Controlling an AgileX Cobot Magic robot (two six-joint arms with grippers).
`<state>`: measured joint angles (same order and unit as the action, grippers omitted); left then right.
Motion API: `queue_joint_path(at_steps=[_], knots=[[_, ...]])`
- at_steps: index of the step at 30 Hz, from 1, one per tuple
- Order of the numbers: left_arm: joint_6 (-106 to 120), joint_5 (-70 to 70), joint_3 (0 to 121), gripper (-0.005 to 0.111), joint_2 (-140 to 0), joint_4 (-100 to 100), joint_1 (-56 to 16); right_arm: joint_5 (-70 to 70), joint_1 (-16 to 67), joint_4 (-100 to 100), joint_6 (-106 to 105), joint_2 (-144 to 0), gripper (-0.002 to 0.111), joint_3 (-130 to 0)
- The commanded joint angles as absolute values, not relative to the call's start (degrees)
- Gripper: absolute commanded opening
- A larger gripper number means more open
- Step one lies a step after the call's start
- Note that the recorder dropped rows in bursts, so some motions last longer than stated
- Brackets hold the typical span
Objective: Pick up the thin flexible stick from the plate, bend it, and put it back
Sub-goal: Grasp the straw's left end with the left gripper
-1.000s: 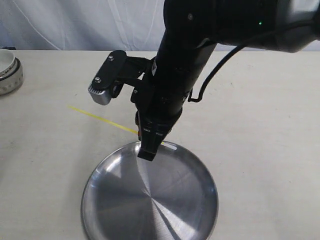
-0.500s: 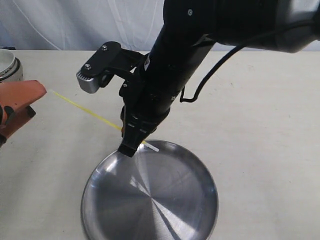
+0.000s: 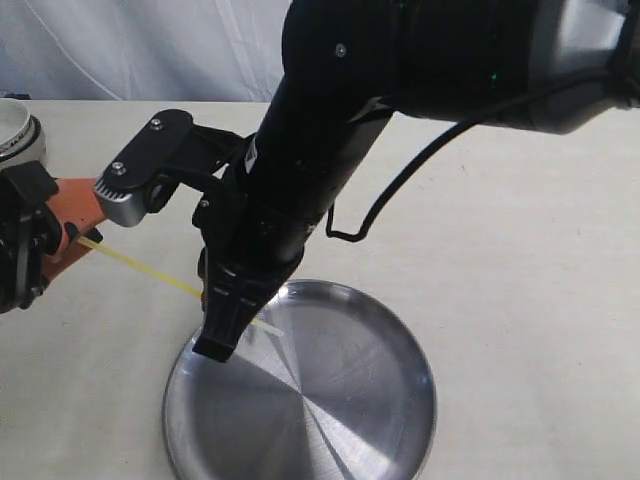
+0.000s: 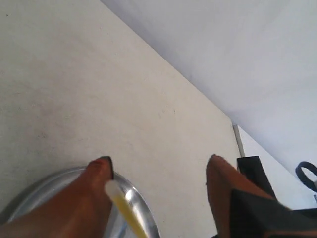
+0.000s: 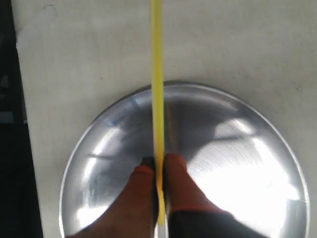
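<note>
Thin flexible stick (image 5: pixel 157 99) pinched in right claw (image 5: pixel 158 162) above plate (image 3: pixel 345 405); left claw (image 4: pixel 158 163) spread.

1. Exterior view: mounted high, faced down across the table (image 3: pixel 520 250); right arm (image 3: pixel 330 150) close, filling the upper frame.
2. Left wrist view: raised well above the table, faced outward past the plate (image 4: pixel 136 203) rim.
3. Right wrist view: faced straight down, close over the plate.
4. Shared by all: plate, stick (image 5: pixel 157 74).
</note>
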<state>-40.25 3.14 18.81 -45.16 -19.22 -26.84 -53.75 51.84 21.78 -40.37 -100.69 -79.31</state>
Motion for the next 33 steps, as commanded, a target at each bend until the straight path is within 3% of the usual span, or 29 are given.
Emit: queue_joint_path(at_steps=[1, 8, 21, 23, 26, 27, 33], knots=[[-39.94, 3.14, 19.28, 0.047, -46.55, -18.23, -27.17, -53.16, 52.05, 22.59, -40.43, -98.88, -0.001, -79.16], [-39.94, 5.44, 19.28, 0.000, -46.63, -16.86, -27.17, -53.03, 52.05, 22.60, -40.43, -96.89, -0.001, -79.16], [-39.89, 7.33, 19.28, 0.000, -46.63, -12.02, -27.17, -48.27, 52.05, 24.08, -37.38, -96.92, 0.000, -79.16], [-39.89, 7.33, 19.28, 0.000, -46.63, -12.02, -27.17, -48.27, 52.05, 24.55, -37.38, -96.92, 0.008, -79.16], [-39.89, 7.54, 19.28, 0.000, -46.63, -11.90, -27.17, -47.91, 52.05, 24.55, -37.38, -96.92, 0.048, -79.16], [-39.89, 7.66, 19.28, 0.000, -46.63, -11.90, -27.17, -47.71, 52.05, 24.55, -37.28, -96.92, 0.053, -79.16], [-40.02, 9.67, 19.28, 0.000, -46.63, -11.90, -27.17, -45.75, 52.05, 24.80, -35.48, -97.02, 0.054, -79.16]])
